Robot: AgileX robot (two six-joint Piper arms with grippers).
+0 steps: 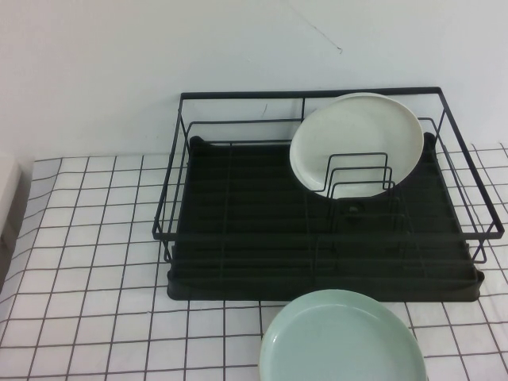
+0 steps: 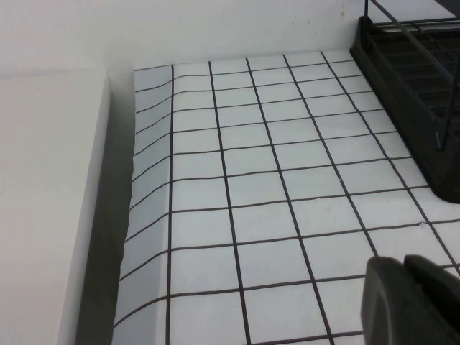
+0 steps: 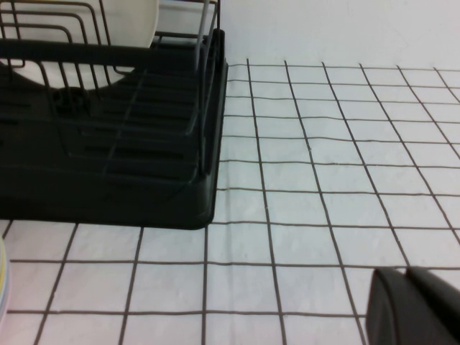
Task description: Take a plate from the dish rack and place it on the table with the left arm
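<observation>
The pale mint-green plate (image 1: 341, 337) lies flat on the gridded table (image 1: 87, 238) just in front of the black dish rack (image 1: 238, 290). Neither arm shows in the high view. My left gripper (image 2: 404, 262) is shut and empty, low over the table to the left of the rack (image 2: 410, 86). My right gripper (image 3: 407, 272) is shut and empty, low over the table to the right of the rack (image 3: 108, 187). The mint-green plate does not show in the left wrist view.
A cream-white plate (image 1: 357, 143) stands upright in the rack's back right dividers and also shows in the right wrist view (image 3: 133, 21). The mint-green plate's edge (image 3: 2, 287) shows by the rack's front. A white block (image 2: 43, 201) borders the table's left edge.
</observation>
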